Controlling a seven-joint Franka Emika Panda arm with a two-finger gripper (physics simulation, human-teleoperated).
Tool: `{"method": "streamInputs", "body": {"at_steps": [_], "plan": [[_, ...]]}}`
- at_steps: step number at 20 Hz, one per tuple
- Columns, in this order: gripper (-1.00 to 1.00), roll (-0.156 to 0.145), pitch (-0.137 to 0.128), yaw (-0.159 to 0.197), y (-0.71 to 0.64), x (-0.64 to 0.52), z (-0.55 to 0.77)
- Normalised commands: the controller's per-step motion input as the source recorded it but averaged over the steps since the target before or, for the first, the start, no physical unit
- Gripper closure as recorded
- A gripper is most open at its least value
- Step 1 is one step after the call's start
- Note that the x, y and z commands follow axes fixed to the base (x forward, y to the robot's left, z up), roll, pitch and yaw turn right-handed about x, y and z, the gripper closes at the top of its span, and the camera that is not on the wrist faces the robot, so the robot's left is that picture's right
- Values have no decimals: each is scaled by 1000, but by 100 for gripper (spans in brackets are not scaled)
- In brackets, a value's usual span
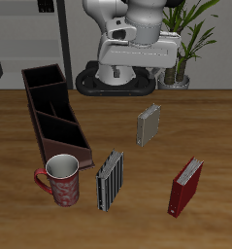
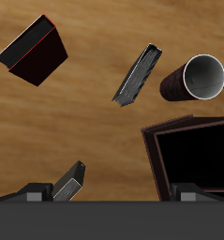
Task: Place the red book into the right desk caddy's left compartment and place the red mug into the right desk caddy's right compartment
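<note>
The fingers (image 2: 31, 190) show only as two dark tips at the edge of the wrist view, set wide apart with nothing between them; in the exterior view the gripper is hard to tell from the white arm (image 1: 127, 39) held high at the back of the table (image 1: 205, 117). The table is wood-grained brown. The red book (image 1: 185, 186) stands upright near the front edge, a thin hardback with a dark red cover and white page edges, its spine vertical and its pages turned toward the back. The mug (image 1: 61, 179) is a dark red cylinder with pale speckles, a red handle and a white inside; it stands upright with the mouth up, just off the caddy's (image 1: 54, 110) near end, handle pointing away from the books. The caddy is a long, narrow, dark maroon open box, its long axis running from the back toward the front on a slant, with dividers across it. In the wrist view it is cut off, so only one dark section shows. A grey-striped book and a plain grey one stand between the caddy and the red book.
</note>
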Motion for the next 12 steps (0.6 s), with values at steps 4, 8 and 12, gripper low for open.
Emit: {"method": "streamInputs", "body": {"at_steps": [4, 8, 12], "plan": [[-100, 4, -9, 11, -131, 179, 49], [-100, 15, -9, -5, -181, 235, 43], [-100, 33, 13, -30, -166, 189, 33]]}}
